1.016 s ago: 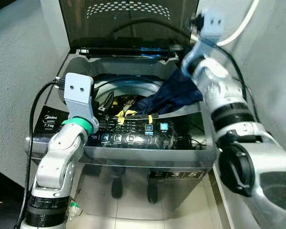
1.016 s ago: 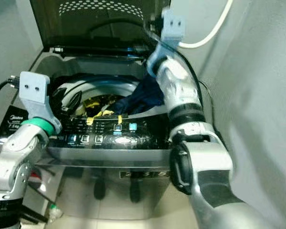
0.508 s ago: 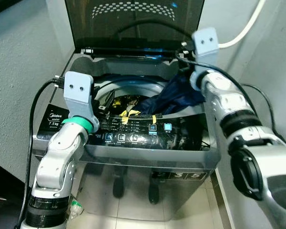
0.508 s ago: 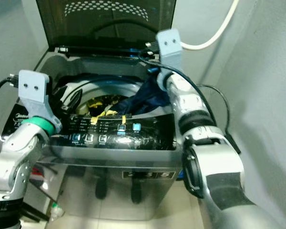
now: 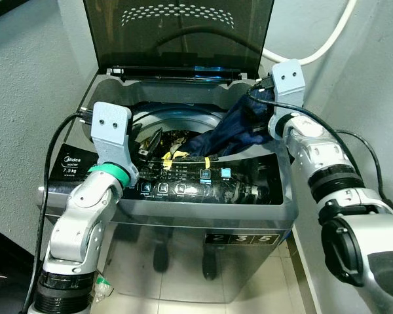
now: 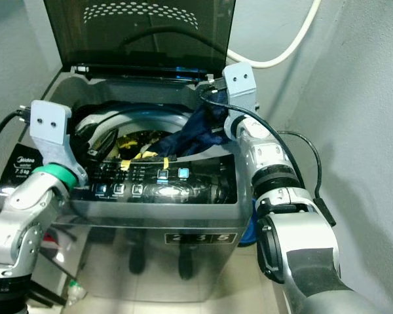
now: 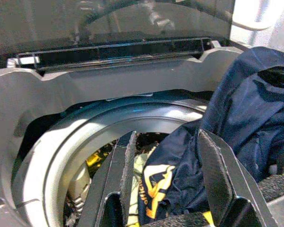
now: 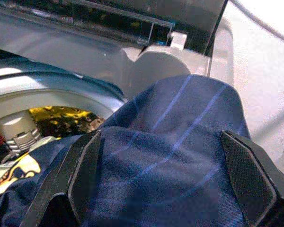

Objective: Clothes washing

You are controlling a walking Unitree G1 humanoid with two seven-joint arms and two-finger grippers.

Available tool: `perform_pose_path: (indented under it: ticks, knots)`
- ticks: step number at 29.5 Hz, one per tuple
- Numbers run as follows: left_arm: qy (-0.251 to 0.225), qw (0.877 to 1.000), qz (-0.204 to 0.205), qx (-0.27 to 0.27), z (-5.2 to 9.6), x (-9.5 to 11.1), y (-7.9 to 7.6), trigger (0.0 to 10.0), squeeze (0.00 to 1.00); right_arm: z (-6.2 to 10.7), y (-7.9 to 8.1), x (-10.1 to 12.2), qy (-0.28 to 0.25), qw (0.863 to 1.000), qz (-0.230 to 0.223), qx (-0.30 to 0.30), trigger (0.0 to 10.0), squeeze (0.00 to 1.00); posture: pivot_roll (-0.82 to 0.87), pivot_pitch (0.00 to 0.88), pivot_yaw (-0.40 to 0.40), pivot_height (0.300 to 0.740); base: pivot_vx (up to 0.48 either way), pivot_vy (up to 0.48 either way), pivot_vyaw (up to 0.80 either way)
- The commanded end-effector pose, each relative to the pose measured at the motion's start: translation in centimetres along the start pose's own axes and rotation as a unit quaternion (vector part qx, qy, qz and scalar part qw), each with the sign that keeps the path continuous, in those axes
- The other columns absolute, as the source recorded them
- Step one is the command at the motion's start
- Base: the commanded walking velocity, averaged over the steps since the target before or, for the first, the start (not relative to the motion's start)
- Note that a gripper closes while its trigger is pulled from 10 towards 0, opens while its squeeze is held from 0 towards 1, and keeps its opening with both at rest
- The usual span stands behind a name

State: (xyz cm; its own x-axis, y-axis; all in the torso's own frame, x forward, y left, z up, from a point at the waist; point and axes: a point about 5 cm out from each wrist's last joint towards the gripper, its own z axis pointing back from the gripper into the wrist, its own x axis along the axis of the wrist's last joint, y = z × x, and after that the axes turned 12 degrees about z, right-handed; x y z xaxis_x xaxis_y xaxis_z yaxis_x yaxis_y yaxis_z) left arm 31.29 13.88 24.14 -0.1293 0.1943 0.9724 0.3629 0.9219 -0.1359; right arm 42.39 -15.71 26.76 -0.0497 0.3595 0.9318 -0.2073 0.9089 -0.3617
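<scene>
A top-loading washing machine (image 5: 255, 206) stands with its lid (image 5: 177, 33) raised. A navy blue garment (image 5: 239, 127) hangs over the right rim of the drum (image 5: 196, 118), its lower part lying inside on yellow and white laundry (image 5: 173, 139). My right gripper (image 8: 160, 137) hovers at the back right corner, open, one finger on each side of the navy cloth (image 8: 180, 142). At the front left of the drum opening my left gripper (image 7: 166, 137) is open and points into the drum, with nothing between its fingers.
The control panel (image 5: 203, 180) with lit buttons runs along the machine's front edge. Grey walls close in on both sides. A white hose (image 5: 327, 39) and black cables (image 5: 367, 144) run along the right wall. Tiled floor (image 5: 183, 288) lies in front.
My right arm has come down from beside the lid to the navy garment at the drum's right rim. The left arm has barely moved. The camera shifted slightly.
</scene>
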Motion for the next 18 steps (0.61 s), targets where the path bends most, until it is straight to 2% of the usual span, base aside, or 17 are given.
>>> perform_pose_path:
  ticks: [1, 3, 4, 6, 8, 11, 13, 14, 15, 18]
  knots:
    - [0.007, 1.000, -0.004, -0.007, 0.3, -0.1, -0.2, 10.0, 0.00, 0.1, 0.2, -0.1, 0.018, 0.999, -0.022, 0.023, 10.0, 0.78, 0.17, 0.060, 0.058, 0.740, 0.000, 0.000, 0.00]
    - [0.007, 1.000, -0.004, -0.007, 0.3, -0.1, -0.2, 10.0, 0.00, 0.1, 0.2, -0.1, 0.018, 0.999, -0.022, 0.023, 10.0, 0.78, 0.17, 0.060, 0.058, 0.740, 0.000, 0.000, 0.00]
    - [0.008, 1.000, -0.003, -0.009, 0.3, -0.1, -0.2, 10.0, 0.00, 0.1, 0.6, -0.3, 0.038, 0.998, -0.028, 0.047, 10.0, 0.00, 0.17, 0.060, 0.058, 0.740, 0.000, 0.000, 0.00]
    - [0.010, 1.000, -0.003, -0.010, 0.3, -0.1, -0.2, 10.0, 0.00, 0.2, 1.0, -0.8, 0.057, 0.996, -0.025, 0.061, 10.0, 0.00, 0.17, 0.059, 0.057, 0.740, 0.000, 0.000, 0.00]
    - [0.011, 1.000, -0.003, -0.012, 0.3, -0.2, -0.2, 10.0, 0.00, 0.3, 1.8, -1.8, 0.081, 0.994, 0.014, 0.068, 10.0, 0.00, 0.17, 0.059, 0.057, 0.740, 0.000, 0.000, 0.00]
    - [0.013, 1.000, -0.004, -0.013, 0.3, -0.2, -0.2, 10.0, 0.00, 0.3, 1.9, -2.2, 0.085, 0.989, 0.102, 0.058, 10.0, 0.00, 0.17, 0.058, 0.058, 0.740, 0.000, 0.000, 0.00]
    - [0.014, 1.000, -0.005, -0.014, 0.3, -0.2, -0.3, 10.0, 0.00, 0.3, 1.9, -2.3, 0.078, 0.981, 0.167, 0.055, 10.0, 0.00, 0.17, 0.058, 0.058, 0.740, 0.000, 0.000, 0.00]
    - [0.014, 1.000, -0.005, -0.014, 0.3, -0.2, -0.3, 10.0, 0.00, 0.3, 1.9, -2.3, 0.078, 0.981, 0.167, 0.055, 10.0, 0.00, 0.17, 0.058, 0.058, 0.740, 0.000, 0.000, 0.00]
    - [0.014, 1.000, -0.006, -0.014, 0.3, -0.2, -0.3, 10.0, 0.00, 0.4, 1.9, -2.4, 0.080, 0.975, 0.201, 0.052, 10.0, 0.00, 0.17, 0.058, 0.058, 0.740, 0.000, 0.000, 0.00]
    - [0.015, 1.000, -0.007, -0.015, 0.3, -0.2, -0.2, 10.0, 0.00, 0.4, 2.0, -2.5, 0.079, 0.969, 0.227, 0.055, 10.0, 0.00, 0.17, 0.053, 0.061, 0.740, 0.000, 0.000, 0.00]
